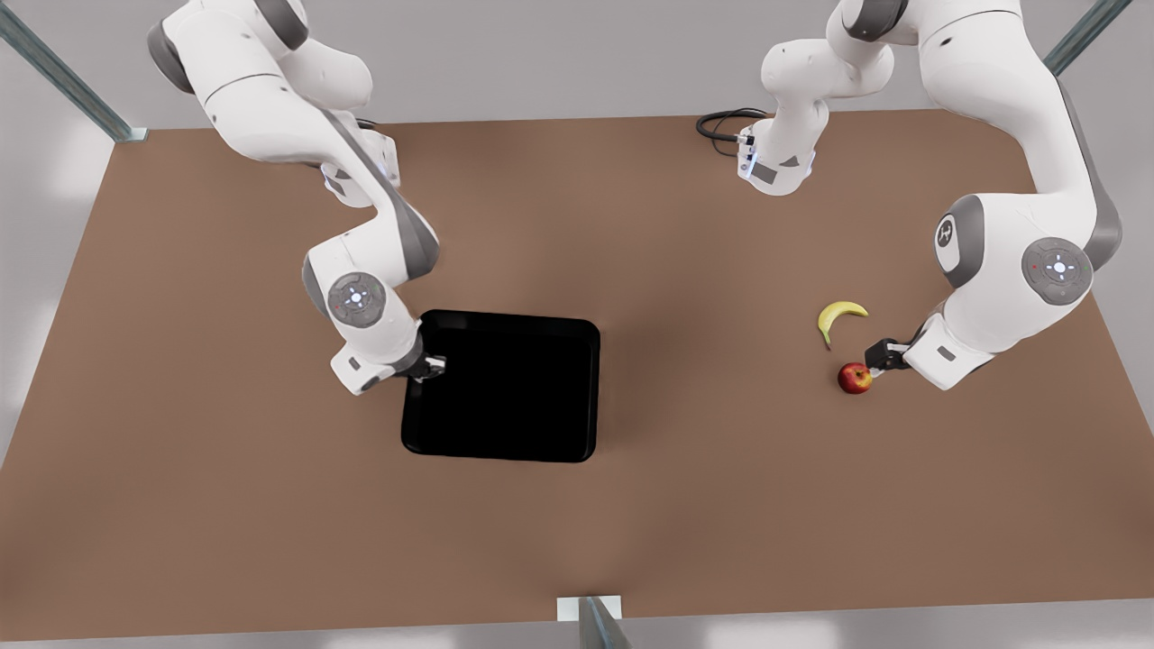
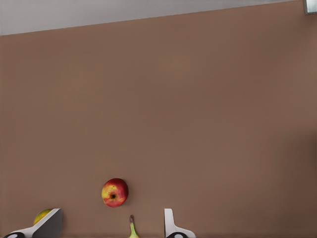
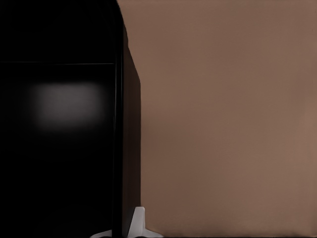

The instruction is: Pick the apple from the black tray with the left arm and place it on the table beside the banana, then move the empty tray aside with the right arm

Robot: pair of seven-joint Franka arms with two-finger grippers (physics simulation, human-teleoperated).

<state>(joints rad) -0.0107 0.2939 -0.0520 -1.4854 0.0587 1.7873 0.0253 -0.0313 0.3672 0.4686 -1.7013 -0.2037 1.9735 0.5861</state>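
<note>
At tray's [image 1: 505,388] 9 o'clock rim, right hand [image 1: 431,365] clamped; left hand [image 1: 876,359] wide beside apple [image 1: 854,378], banana [image 1: 838,315] at 12; left wrist view shows brown surface [image 2: 198,99].

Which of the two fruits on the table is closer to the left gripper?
The apple, round and red, lies right by the left gripper. The curved yellow banana lies farther off.
</note>
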